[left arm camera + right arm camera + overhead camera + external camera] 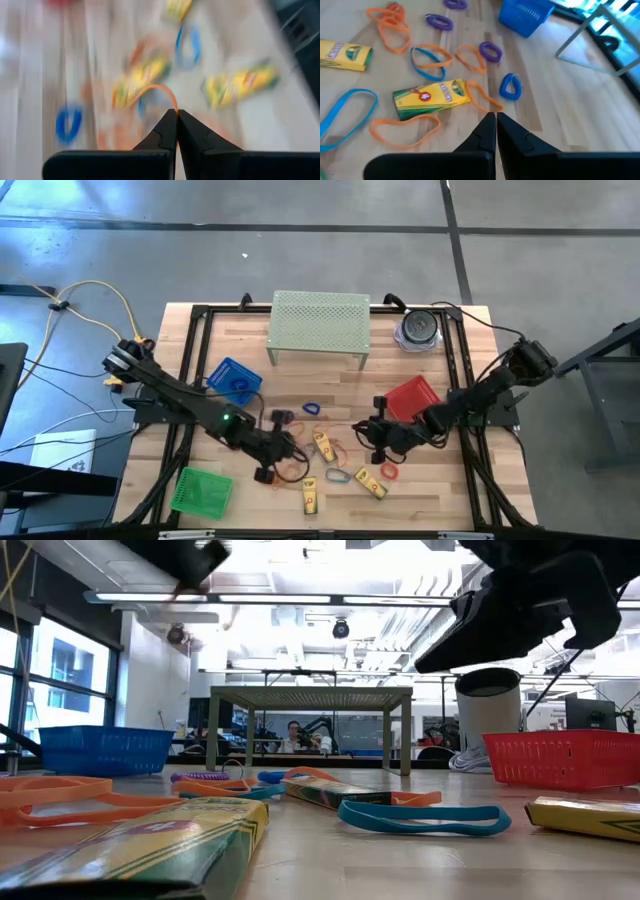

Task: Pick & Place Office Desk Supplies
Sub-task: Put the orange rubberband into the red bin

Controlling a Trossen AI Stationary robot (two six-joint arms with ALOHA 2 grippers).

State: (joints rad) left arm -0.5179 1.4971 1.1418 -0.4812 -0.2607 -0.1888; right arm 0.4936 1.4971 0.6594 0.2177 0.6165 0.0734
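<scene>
Rubber bands (427, 60) and yellow boxes (431, 96) lie scattered at the surface's six o'clock; left gripper (176, 116) pinches an orange band (162, 91), probably for basket delivery; right gripper (495, 119) hovers clenched, empty.

Overhead, table-level and two close, perhaps downward wrist cameras share the table (440, 490)

Wooden slatted surface (440, 490) w/ dark frame; pale green perforated stand (320, 320) at far edge, centre; blue mesh basket (233, 380) left of centre; red mesh basket (412, 399) right of centre; green mesh basket (202, 490) at near left corner; round dark-lidded container (418, 329) just beside stand, far right; yellow cable (95, 295) on floor beyond left edge; seated person (294, 737) in room behind, seen under stand.
</scene>
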